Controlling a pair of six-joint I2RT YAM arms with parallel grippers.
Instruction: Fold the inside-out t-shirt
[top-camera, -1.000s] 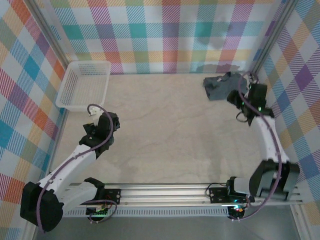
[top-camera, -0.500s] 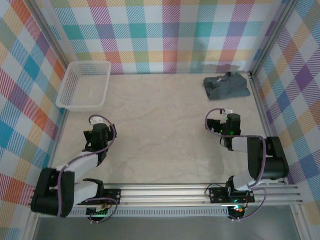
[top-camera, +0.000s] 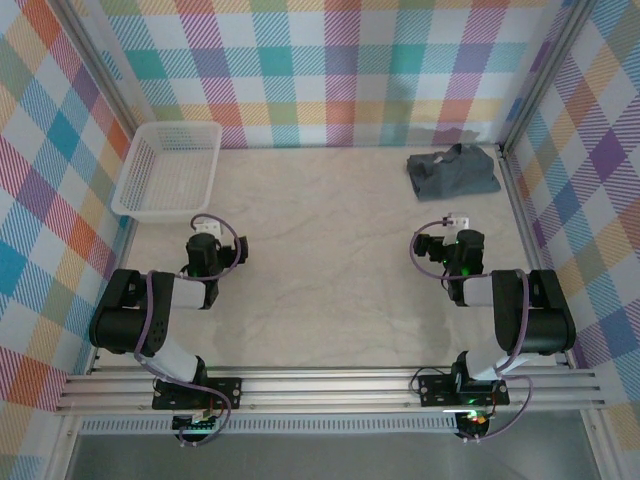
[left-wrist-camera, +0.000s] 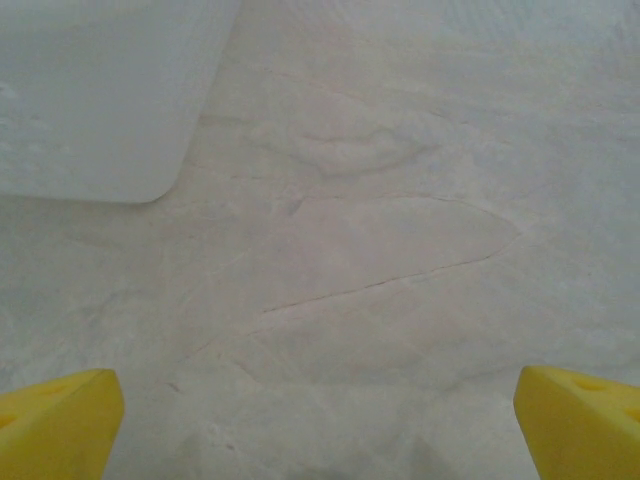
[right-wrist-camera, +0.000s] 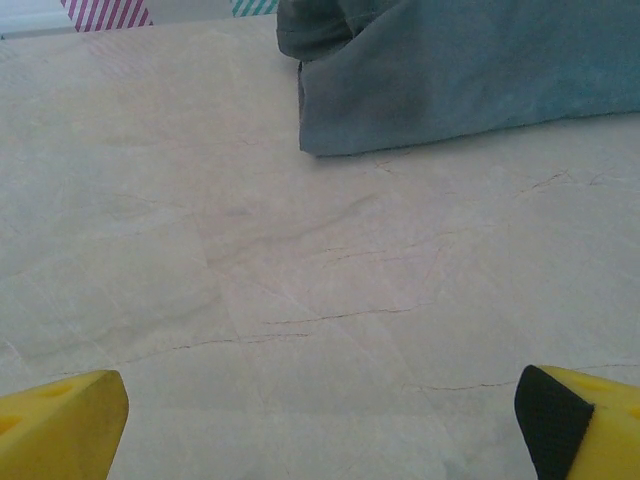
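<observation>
The dark grey t-shirt (top-camera: 453, 172) lies bunched in the upper right corner of the top view, close to the right wall rail; in the right wrist view its near hem runs as a straight edge. The white lattice basket (top-camera: 165, 212) sits upper left, beside the left wall. Broad beige table (top-camera: 320, 240) stretches between them. The left gripper (left-wrist-camera: 320, 425) and right gripper (right-wrist-camera: 320, 425) are both spread wide with 2 yellow fingertips at the bottom corners, gripping nothing
</observation>
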